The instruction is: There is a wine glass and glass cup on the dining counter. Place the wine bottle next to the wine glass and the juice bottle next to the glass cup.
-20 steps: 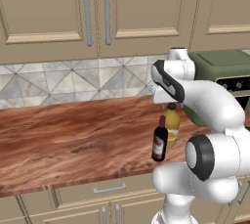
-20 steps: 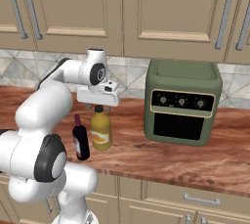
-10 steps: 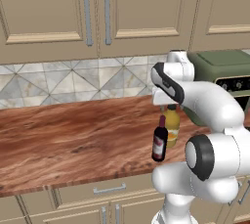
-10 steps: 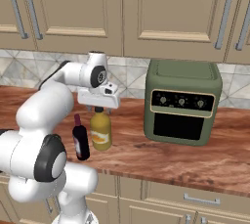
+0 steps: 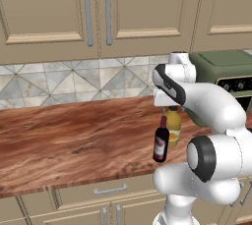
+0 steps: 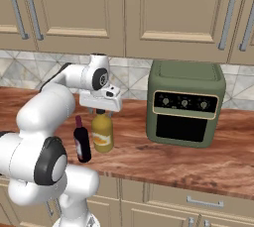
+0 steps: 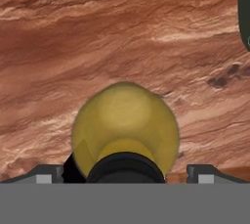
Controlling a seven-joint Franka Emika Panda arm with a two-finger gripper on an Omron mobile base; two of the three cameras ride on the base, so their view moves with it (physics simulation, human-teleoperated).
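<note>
The juice bottle [image 5: 173, 126] [image 6: 102, 133], stout and yellow-orange with a dark cap, stands upright on a wood-grain wall counter [image 5: 74, 140]. Just in front of it, toward the counter's edge, stands the slim dark wine bottle [image 5: 160, 141] [image 6: 82, 142]. My gripper [image 5: 171, 108] [image 6: 101, 112] points straight down over the juice bottle's cap, open. In the hand view the juice bottle [image 7: 124, 123] sits centred, with one fingertip on each side of the cap and nothing gripped. The wine glass, glass cup and dining counter are out of view.
A green countertop oven [image 6: 186, 104] [image 5: 224, 71] stands to the right of the bottles. Beige cabinets [image 5: 98, 8] hang above a tiled backsplash [image 5: 59, 81]. The counter top stretches bare to the left.
The hand has sunk a little closer to the juice bottle's cap. Both bottles stand where they were.
</note>
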